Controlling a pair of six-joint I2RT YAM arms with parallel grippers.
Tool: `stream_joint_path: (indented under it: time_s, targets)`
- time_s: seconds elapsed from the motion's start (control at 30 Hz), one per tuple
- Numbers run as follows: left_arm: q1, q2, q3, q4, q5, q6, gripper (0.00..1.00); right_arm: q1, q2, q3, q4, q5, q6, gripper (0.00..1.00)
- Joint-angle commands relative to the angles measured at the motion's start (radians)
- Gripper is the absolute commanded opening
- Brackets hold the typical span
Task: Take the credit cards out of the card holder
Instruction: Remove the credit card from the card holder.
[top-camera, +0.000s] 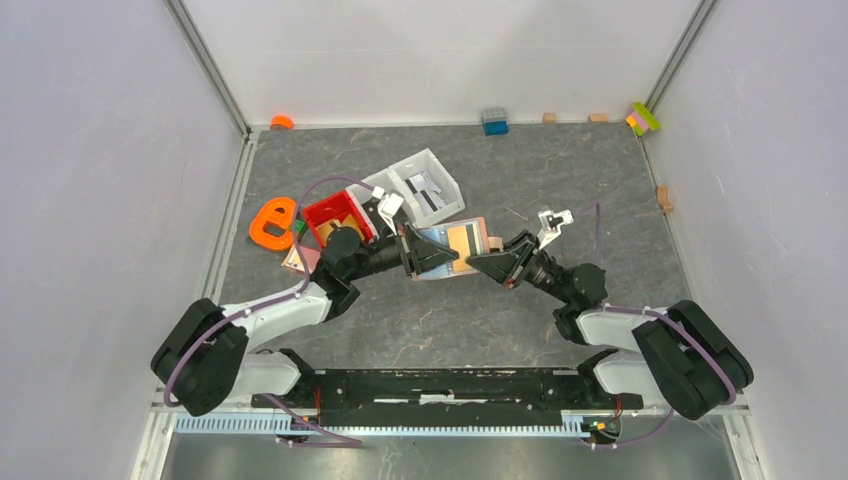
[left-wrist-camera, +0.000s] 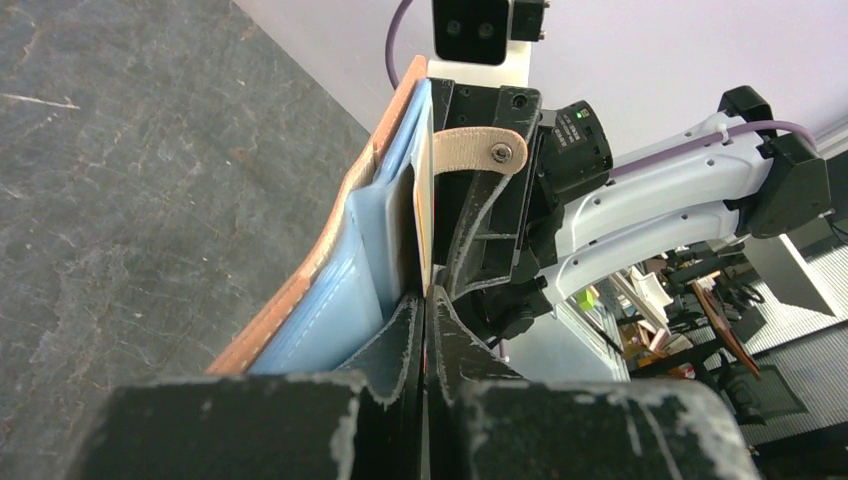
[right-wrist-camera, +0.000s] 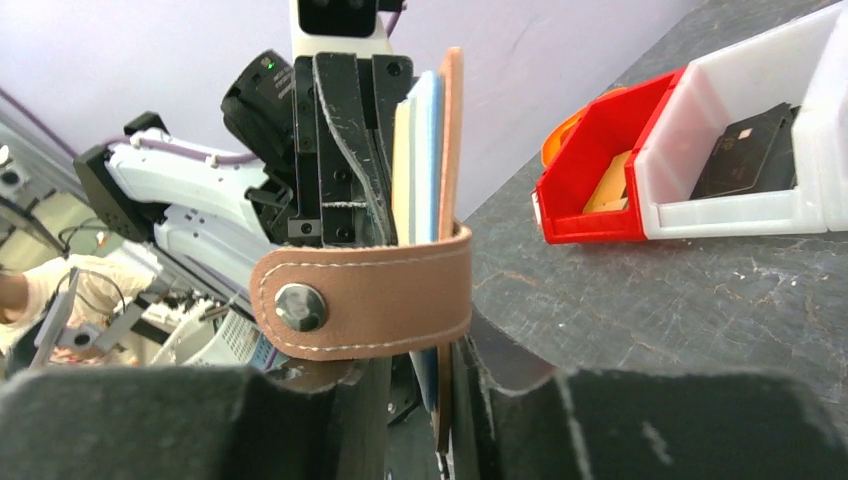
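Top overhead; wrists close, share card holder (left-wrist-camera: 335, 300)

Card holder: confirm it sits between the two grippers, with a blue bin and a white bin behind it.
One thing is wrong: the bin beside the white bin is red, not blue, as the top view shows. The card holder does sit between the left gripper and the right gripper.

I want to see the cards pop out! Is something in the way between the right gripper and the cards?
Yes. The closing tab of the card holder loops across the edges of the credit cards, right in front of the right gripper. The left gripper pinches the holder's other end.
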Motion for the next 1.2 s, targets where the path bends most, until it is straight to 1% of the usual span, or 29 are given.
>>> stream_joint_path:
  time_s: [0.0, 0.1, 0.23, 0.27, 0.33, 0.37, 0.4, 0.7, 1.03, 1.07, 1.17]
  targets:
    - [-0.018, -0.071, 0.009, -0.073, -0.061, 0.055, 0.02, 0.007, -0.018, 0.009, 0.086, -0.038, -0.012, 0.32]
    - [-0.018, -0.079, 0.009, -0.097, -0.083, 0.065, 0.02, -0.006, -0.045, -0.012, 0.085, -0.018, -0.021, 0.32]
    - [-0.017, -0.067, 0.018, -0.113, -0.082, 0.065, 0.02, -0.023, -0.069, -0.04, 0.115, 0.003, -0.014, 0.28]
    - [-0.017, -0.065, 0.018, -0.116, -0.083, 0.065, 0.02, -0.029, -0.075, -0.048, 0.123, 0.01, -0.009, 0.24]
    - [-0.017, -0.065, 0.02, -0.12, -0.086, 0.065, 0.02, -0.04, -0.085, -0.061, 0.124, 0.023, -0.005, 0.1]
    - [-0.017, -0.067, 0.02, -0.122, -0.087, 0.066, 0.02, -0.045, -0.089, -0.065, 0.118, 0.029, -0.004, 0.05]
    - [-0.017, -0.068, 0.02, -0.126, -0.09, 0.068, 0.02, -0.05, -0.095, -0.071, 0.115, 0.035, -0.004, 0.03]
    - [-0.015, -0.102, 0.011, -0.171, -0.139, 0.089, 0.02, -0.097, -0.104, -0.12, 0.175, 0.065, 0.042, 0.02]
    - [-0.011, -0.098, 0.012, -0.164, -0.128, 0.087, 0.02, -0.119, -0.05, -0.12, 0.274, 0.038, 0.11, 0.02]
    - [-0.011, -0.089, 0.015, -0.158, -0.113, 0.085, 0.05, -0.12, -0.039, -0.114, 0.288, 0.03, 0.116, 0.02]
    - [-0.012, -0.053, 0.037, -0.158, -0.081, 0.075, 0.2, -0.118, -0.021, -0.112, 0.345, 0.02, 0.143, 0.04]
